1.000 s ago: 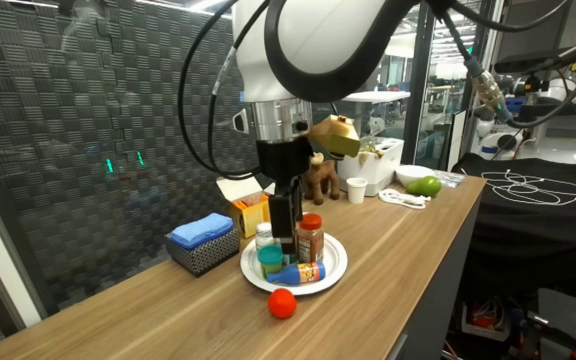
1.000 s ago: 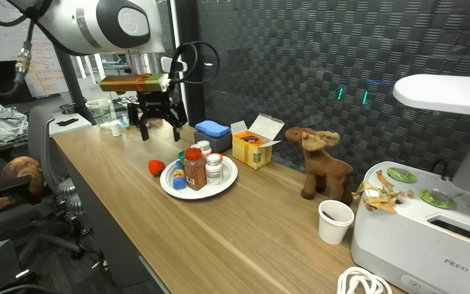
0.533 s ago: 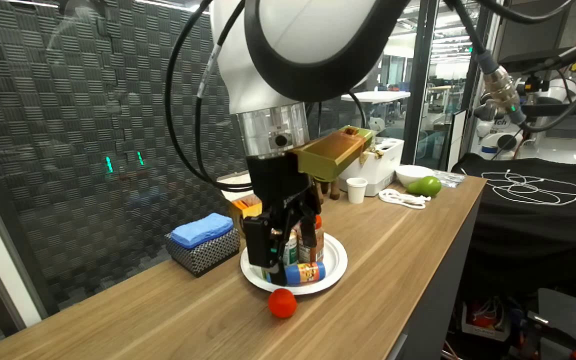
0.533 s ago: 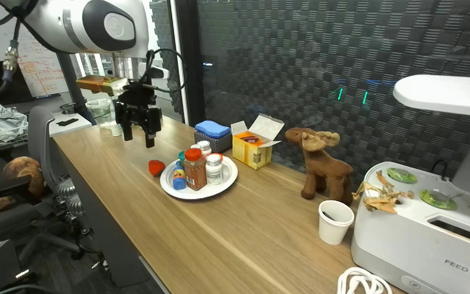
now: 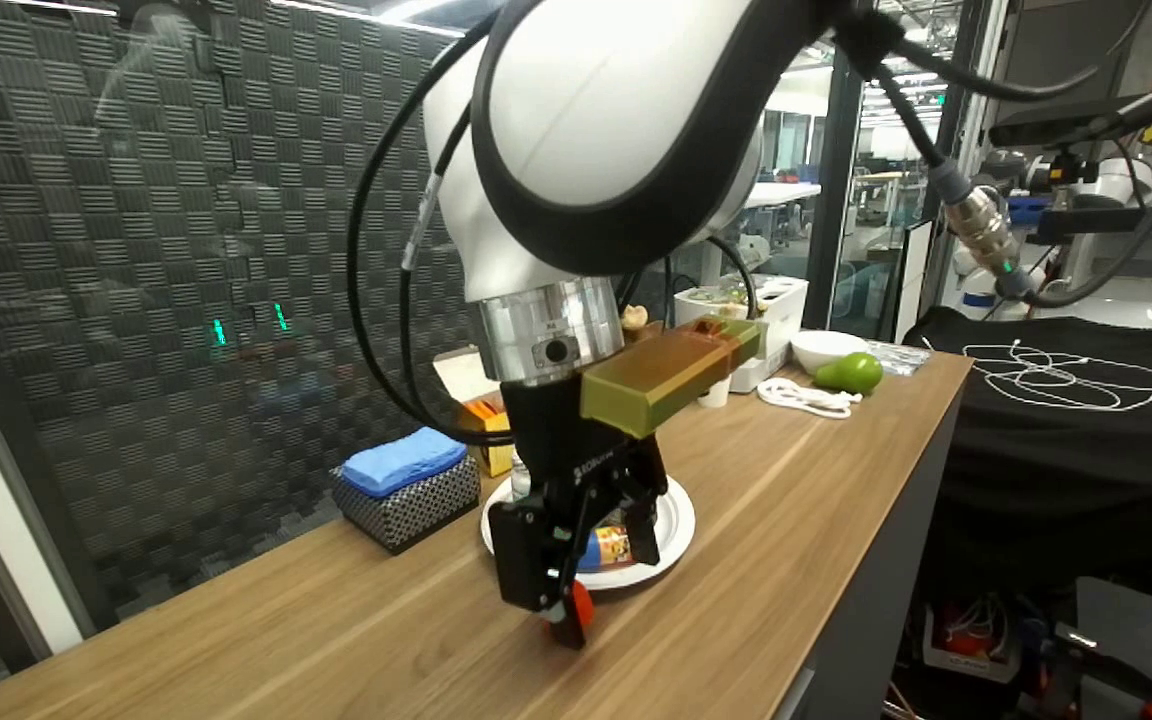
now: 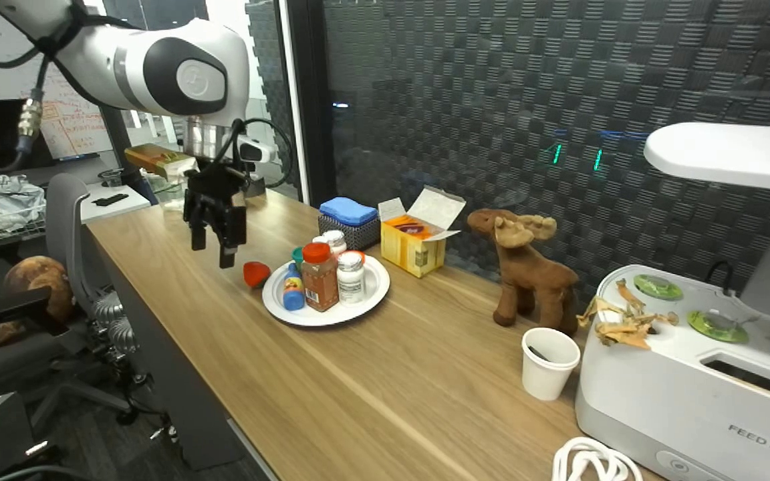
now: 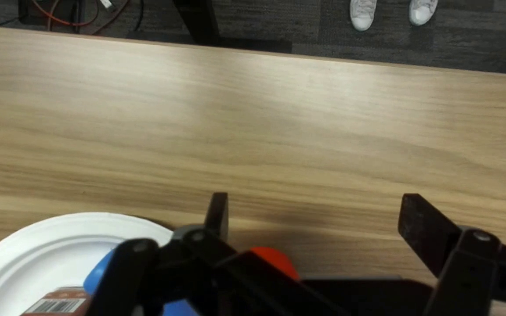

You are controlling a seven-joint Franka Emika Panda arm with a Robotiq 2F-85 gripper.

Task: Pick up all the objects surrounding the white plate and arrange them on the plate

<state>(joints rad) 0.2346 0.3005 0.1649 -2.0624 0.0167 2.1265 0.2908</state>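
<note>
The red piece [image 6: 256,274] lies on the table just outside the white plate [image 6: 377,286]. My gripper [image 6: 212,248] hangs tilted above the table beside it, jaws wide apart and nothing held. In an exterior view a finger partly covers the red piece [image 5: 584,604]. The wrist view shows the red piece [image 7: 276,260] low behind the gripper [image 7: 316,208], partly hidden by its linkage. On the plate are a blue bottle [image 6: 293,291] lying down, a red-capped jar [image 6: 320,284], a white bottle [image 6: 351,280], a teal-lidded jar [image 6: 297,256] and more white-capped ones behind.
Behind the plate stand a patterned box [image 5: 416,510] with a blue cloth [image 5: 403,462] on top and an open yellow box [image 6: 412,252]. A toy moose [image 6: 532,280], a paper cup [image 6: 549,364] and a white machine [image 6: 679,387] are farther along. The table's edge [image 7: 279,53] shows in the wrist view.
My gripper has turned, come down and moved from over the plate toward the red piece, its jaws staying wide. The objects on the plate and the red piece have not moved.
</note>
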